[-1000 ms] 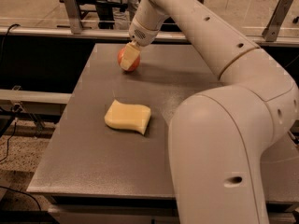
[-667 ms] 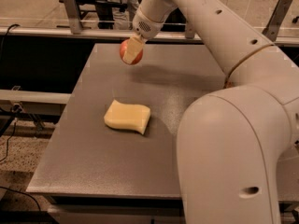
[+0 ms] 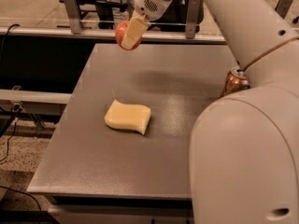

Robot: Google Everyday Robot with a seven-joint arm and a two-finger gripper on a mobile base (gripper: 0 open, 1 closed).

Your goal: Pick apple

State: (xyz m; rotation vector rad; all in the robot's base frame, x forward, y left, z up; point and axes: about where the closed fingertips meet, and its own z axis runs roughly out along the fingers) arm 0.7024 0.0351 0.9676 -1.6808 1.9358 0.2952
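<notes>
Item, my gripper: held in the air above the far left part of the table, at the end of my white arm, jaws closed around the apple. Item, the apple: small, round, red, clamped between my fingers and clear of the tabletop, with one pale finger lying across its front. Item, yellow sponge: flat on the grey surface near the middle, well apart from the apple. Item, copper-coloured soda can: upright at the right side of the table, partly hidden behind my arm's lower body. Item, metal rail: runs along behind the table's far edge.
</notes>
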